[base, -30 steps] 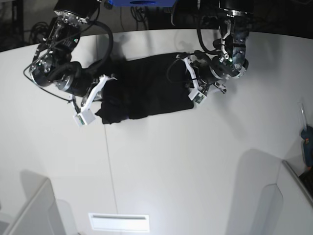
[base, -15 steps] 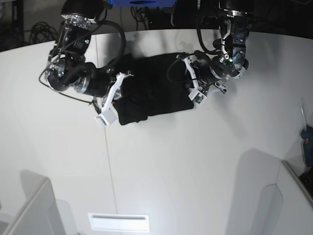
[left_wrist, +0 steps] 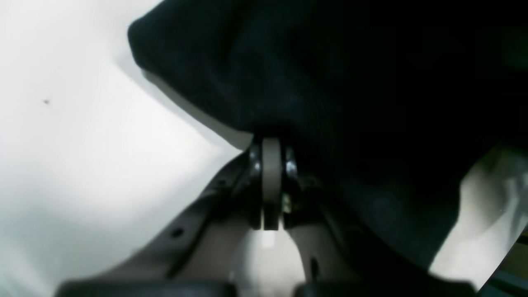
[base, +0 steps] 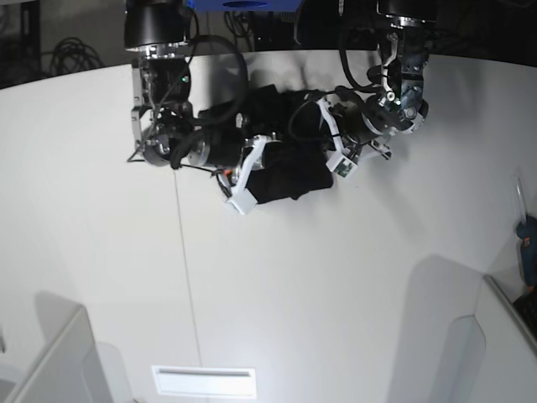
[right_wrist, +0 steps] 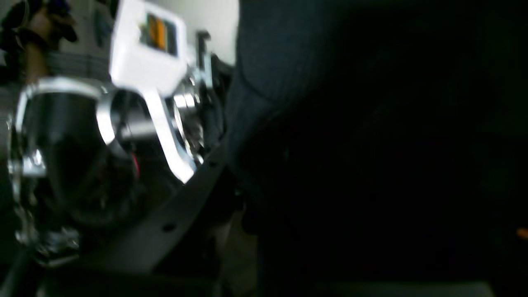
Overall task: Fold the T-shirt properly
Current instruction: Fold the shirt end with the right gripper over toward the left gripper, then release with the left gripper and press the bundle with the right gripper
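Our T-shirt [base: 289,172] lies bunched on the far middle of the table [base: 268,294], caught between both arms. Our left gripper [left_wrist: 270,142] is pinched tight on its edge; our right gripper [base: 252,172] is buried in dark cloth, its jaws nearly shut and most likely holding the cloth. We judge the main risk is that the carried half lands crooked or wads up, since the two grippers now crowd each other and could collide or tug the hem loose. Compared with a second ago, our right arm has swept from the left side across to the middle, and the spread shirt has shrunk to a compact bundle.
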Robot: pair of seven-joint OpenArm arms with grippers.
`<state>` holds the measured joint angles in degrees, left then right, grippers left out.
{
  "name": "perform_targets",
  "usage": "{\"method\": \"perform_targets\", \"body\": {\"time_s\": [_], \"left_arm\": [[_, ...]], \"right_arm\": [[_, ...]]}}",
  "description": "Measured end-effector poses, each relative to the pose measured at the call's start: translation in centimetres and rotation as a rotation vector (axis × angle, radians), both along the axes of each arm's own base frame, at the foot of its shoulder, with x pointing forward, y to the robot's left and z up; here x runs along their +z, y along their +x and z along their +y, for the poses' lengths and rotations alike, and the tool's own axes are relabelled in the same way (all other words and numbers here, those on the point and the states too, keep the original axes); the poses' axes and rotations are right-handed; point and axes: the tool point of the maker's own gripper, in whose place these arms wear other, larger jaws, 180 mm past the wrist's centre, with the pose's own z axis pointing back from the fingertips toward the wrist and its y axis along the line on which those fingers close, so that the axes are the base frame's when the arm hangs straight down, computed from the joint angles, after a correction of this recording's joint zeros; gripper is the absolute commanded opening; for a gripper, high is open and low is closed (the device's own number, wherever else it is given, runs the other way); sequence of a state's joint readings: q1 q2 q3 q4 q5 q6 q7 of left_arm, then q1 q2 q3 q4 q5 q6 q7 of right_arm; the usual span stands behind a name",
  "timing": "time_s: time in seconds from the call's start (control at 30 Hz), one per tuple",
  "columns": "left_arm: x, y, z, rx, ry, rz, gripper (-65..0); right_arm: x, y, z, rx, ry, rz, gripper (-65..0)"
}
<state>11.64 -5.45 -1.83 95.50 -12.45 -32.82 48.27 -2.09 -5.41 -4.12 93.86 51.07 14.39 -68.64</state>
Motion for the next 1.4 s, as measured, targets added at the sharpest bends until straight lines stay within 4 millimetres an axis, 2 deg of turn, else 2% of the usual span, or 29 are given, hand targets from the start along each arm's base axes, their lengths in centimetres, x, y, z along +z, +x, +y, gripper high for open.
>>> {"method": "perform_targets", "body": {"time_s": [0.13, 0.37, 0.5, 0.6, 0.77, 0.9, 0.93, 1.03, 1.13, 1.4], "left_arm": [[0.0, -0.1, 0.1, 0.002, 0.000, 0.001, -65.0], [-0.1, -0.2, 0.3, 0.010, -0.003, 0.005, -65.0], [0.2, -0.1, 2.9, 0.085, 0.015, 0.002, -65.0], [0.5, -0.2, 4.5, 0.118, 0.047, -0.006, -65.0], [1.0, -1.0, 5.8, 0.142, 0.079, 0.000, -65.0], [0.7, -2.1, 7.8, 0.158, 0.122, 0.042, -65.0], [0.7, -2.4, 8.2, 0.145, 0.128, 0.045, -65.0], [0.7, -3.2, 10.2, 0.174, 0.142, 0.050, -65.0], [0.8, -4.0, 12.9, 0.244, 0.174, 0.061, -65.0], [1.4, -5.4, 17.9, 0.337, 0.250, 0.071, -65.0]], "right_arm": [[-1.4, 0.3, 1.5, -0.028, 0.013, 0.046, -65.0], [-3.5, 0.6, 1.3, -0.058, -0.024, 0.082, -65.0], [-4.0, 0.8, 0.4, -0.077, -0.050, 0.087, -65.0], [-4.1, 0.9, 0.4, -0.079, -0.055, 0.086, -65.0], [-4.0, 0.9, 0.5, -0.079, -0.053, 0.089, -65.0], [-3.8, 1.3, 0.5, -0.083, -0.050, 0.082, -65.0], [-3.7, 1.4, 0.5, -0.081, -0.049, 0.080, -62.9], [-3.6, 1.4, 0.6, -0.082, -0.045, 0.080, -46.1], [-3.5, 1.3, 0.7, -0.078, -0.044, 0.078, -36.9], [-1.3, 2.1, 0.9, -0.081, -0.023, 0.007, -36.6]]}}
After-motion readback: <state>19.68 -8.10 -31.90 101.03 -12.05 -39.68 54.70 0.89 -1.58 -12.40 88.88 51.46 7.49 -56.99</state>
